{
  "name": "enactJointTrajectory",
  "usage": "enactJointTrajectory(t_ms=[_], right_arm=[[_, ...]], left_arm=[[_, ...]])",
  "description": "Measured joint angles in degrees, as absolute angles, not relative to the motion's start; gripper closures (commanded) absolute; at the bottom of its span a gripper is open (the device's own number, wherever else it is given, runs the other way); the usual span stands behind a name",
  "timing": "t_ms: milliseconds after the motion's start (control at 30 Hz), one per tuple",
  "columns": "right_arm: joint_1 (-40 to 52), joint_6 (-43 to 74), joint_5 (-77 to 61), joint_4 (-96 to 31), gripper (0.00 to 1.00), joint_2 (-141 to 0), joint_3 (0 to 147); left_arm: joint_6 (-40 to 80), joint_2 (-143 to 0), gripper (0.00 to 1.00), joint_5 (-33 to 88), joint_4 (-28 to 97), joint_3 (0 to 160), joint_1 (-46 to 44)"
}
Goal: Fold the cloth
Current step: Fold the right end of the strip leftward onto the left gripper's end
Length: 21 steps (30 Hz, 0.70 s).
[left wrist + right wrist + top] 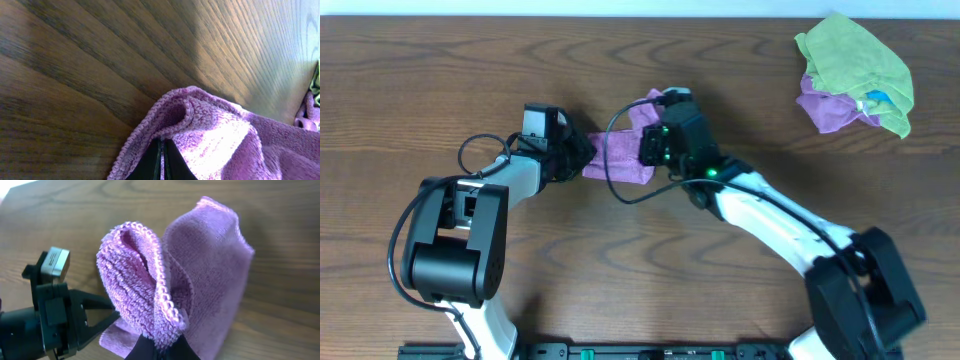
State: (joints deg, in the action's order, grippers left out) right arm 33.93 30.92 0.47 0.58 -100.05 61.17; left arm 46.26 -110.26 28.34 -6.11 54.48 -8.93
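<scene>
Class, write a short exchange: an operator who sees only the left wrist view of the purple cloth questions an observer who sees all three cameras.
Operator: My left gripper pinches the purple cloth at its edge. Where's the other arm?
Observer: The right gripper pinches the same cloth from the other side.
Operator: What's the green at my right edge?
Observer: A green cloth heaped over a second purple cloth at the far right corner of the table.
</scene>
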Motion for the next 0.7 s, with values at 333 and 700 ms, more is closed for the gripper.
enactJointTrajectory(t_ms=[333,700], right_arm=[[37.78,30.37,0.23,-1.52,0.99,-108.33,68.23],[39.48,30.3,-0.62,-1.96,0.99,-111.39,70.37]], left_arm=[[42.22,-108.66,0.94,31.14,-1.76,54.59,-5.04],[38.02,-100.53,0.94,31.14,2.09,54.61,-1.61]])
